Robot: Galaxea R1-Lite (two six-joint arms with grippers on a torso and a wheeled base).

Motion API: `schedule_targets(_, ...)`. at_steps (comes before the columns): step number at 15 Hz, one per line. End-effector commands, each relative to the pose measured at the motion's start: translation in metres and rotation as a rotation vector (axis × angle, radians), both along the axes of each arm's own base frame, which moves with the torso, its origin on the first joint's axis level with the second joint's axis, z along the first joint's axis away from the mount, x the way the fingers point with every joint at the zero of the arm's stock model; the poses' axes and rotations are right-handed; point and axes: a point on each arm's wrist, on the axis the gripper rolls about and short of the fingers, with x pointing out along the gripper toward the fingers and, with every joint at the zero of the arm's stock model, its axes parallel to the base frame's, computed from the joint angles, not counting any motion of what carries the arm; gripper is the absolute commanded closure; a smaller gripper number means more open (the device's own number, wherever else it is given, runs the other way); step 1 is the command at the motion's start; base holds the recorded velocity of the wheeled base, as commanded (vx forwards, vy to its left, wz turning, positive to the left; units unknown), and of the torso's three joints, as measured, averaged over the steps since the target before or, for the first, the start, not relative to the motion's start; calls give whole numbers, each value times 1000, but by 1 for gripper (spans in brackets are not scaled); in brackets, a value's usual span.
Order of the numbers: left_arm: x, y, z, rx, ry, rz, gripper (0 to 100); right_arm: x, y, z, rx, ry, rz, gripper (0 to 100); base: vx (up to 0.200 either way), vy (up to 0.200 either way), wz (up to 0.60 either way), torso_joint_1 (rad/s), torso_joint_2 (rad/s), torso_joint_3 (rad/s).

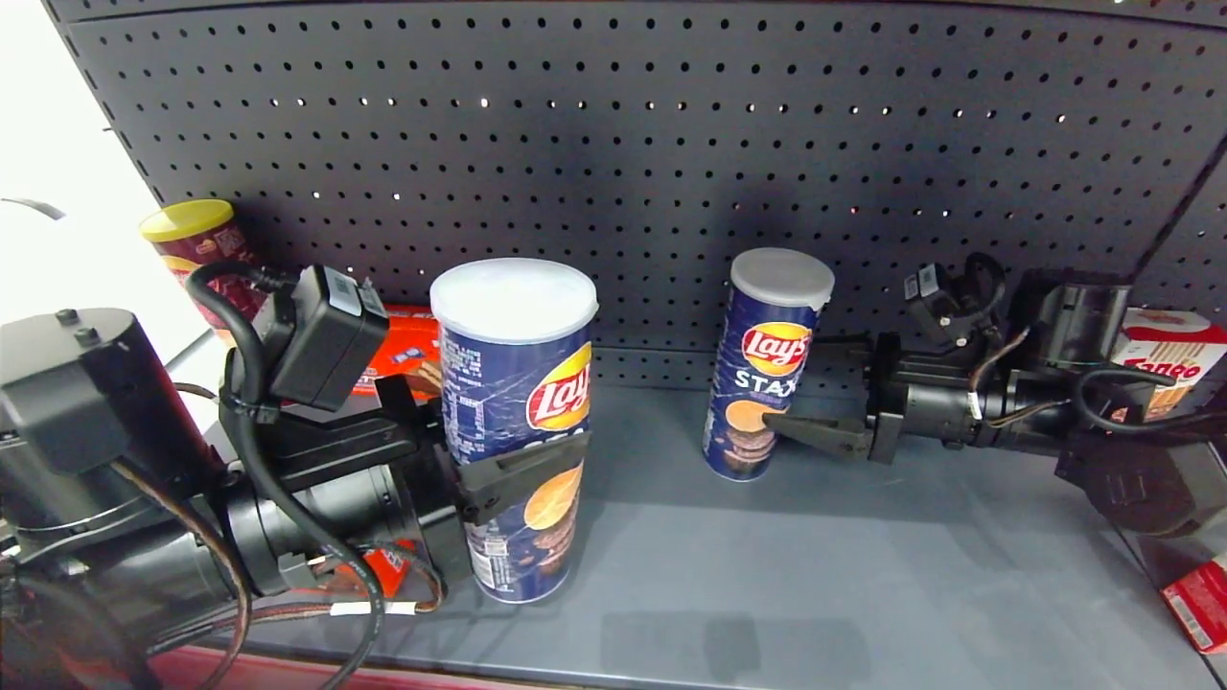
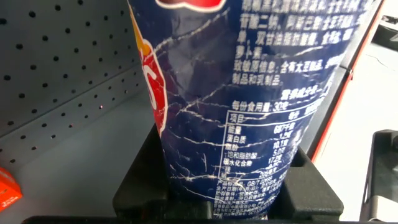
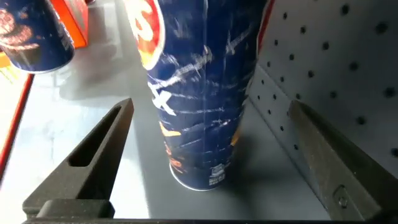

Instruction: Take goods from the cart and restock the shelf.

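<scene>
Two blue chip cans with pale lids stand upright on the grey shelf (image 1: 863,575). The larger-looking near can (image 1: 513,422) is close to the shelf's front edge, and my left gripper (image 1: 498,455) is shut on its middle from the left. In the left wrist view that can (image 2: 242,99) sits tight between the black fingers (image 2: 314,183). The second can (image 1: 767,364) is farther back, near the pegboard. My right gripper (image 1: 798,388) is open around its lower half from the right. The right wrist view has this can (image 3: 199,93) between the spread fingers (image 3: 93,155), with gaps on both sides.
A maroon can with a yellow lid (image 1: 196,244) and an orange-red box (image 1: 407,350) stand at the back left. A white and red box (image 1: 1169,359) is at the back right, behind my right arm, and a red packet (image 1: 1193,599) lies front right. The pegboard (image 1: 613,144) closes the back.
</scene>
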Motion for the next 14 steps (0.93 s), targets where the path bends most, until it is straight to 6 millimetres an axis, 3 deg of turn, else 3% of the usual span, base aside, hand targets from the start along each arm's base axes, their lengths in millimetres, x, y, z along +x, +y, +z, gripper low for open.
schedule_targets(1,2,-1,-2,4,6,1,100,6,3,-8,-6,19,11,0,0,0,0,0,0,0)
schedule_targets(14,4,3,-3,6,10,19,100,33,25,-31,-7,41,85,0,0,0,0,0,0,0)
